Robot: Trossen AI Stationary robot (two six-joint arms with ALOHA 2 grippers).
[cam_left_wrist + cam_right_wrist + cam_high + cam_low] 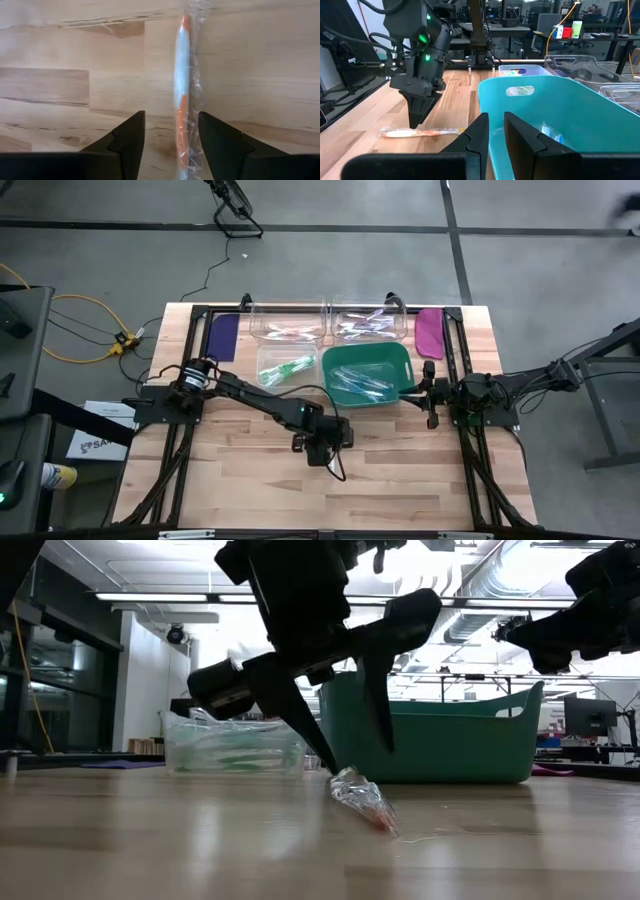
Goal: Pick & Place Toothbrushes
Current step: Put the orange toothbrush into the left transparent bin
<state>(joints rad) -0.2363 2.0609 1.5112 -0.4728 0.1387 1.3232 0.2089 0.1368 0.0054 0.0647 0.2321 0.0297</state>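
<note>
A toothbrush, orange and white in a clear wrapper, lies on the wooden table at mid-table; it also shows in the low view and the right wrist view. My left gripper stands over it, pointing down and open, one finger on either side of the brush. More toothbrushes lie in the green bin. My right gripper hovers above the bin's right rim, its fingers a narrow gap apart and holding nothing. My left gripper comes at the toothbrush from above, its fingers lying across it. One fingertip stands at the wrapper's raised end; I cannot tell whether it touches. The other finger is clear of the table. The rest of the brush lies on the wood.
Two clear tubs stand along the far edge, and a smaller clear box holding green brushes stands beside the bin. A purple paddle and a magenta one lie at the far corners. Bare wood spreads toward the near edge.
</note>
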